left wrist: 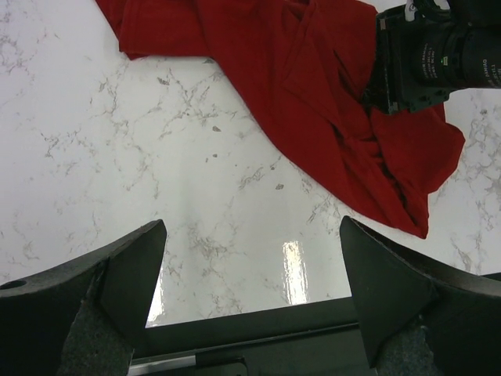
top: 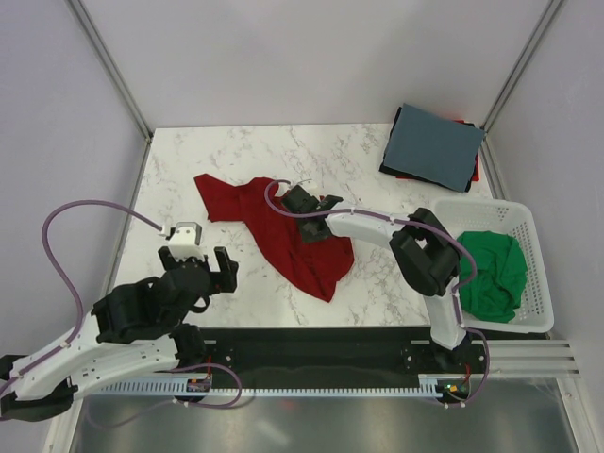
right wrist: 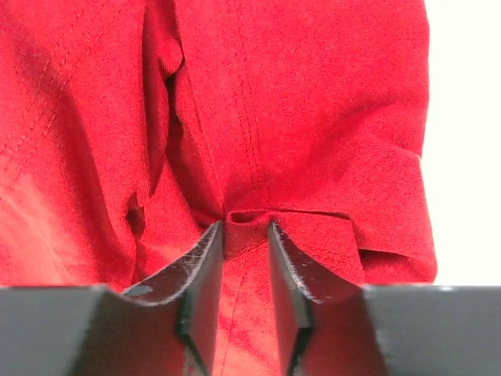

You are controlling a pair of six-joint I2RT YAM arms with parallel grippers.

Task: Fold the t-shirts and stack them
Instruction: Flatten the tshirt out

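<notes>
The right gripper (right wrist: 246,235) has its jaws drawn narrow, pinching a small raised fold of the bright red t-shirt (right wrist: 297,102) between its dark, flat-faced fingertips (right wrist: 205,266). The cloth bunches into a short ridge in the gap, and creases fan out from the pinch. Up close the fabric is a soft, fine knit with a double row of stitching running along a seam.

The left gripper (left wrist: 252,227) stands wide open and holds nothing. Its two black, wedge-shaped fingers (left wrist: 133,262) are spread over bare tabletop, well clear of the cloth.

From above, the bright red t-shirt (top: 283,236) lies crumpled and spread near the middle of the white grey-veined marble table (top: 359,151), one end reaching toward the left and the other trailing toward the near edge. The right gripper (top: 302,200) sits on its far part, while the left gripper (top: 203,269) is off to the near left.

At the far right corner a slate-blue folded t-shirt (top: 436,144) lies flat and rectangular on a stack of darker folded t-shirts (top: 392,168). A green t-shirt (top: 493,269) sits rumpled inside the white slatted plastic basket (top: 533,236) on the right.
</notes>
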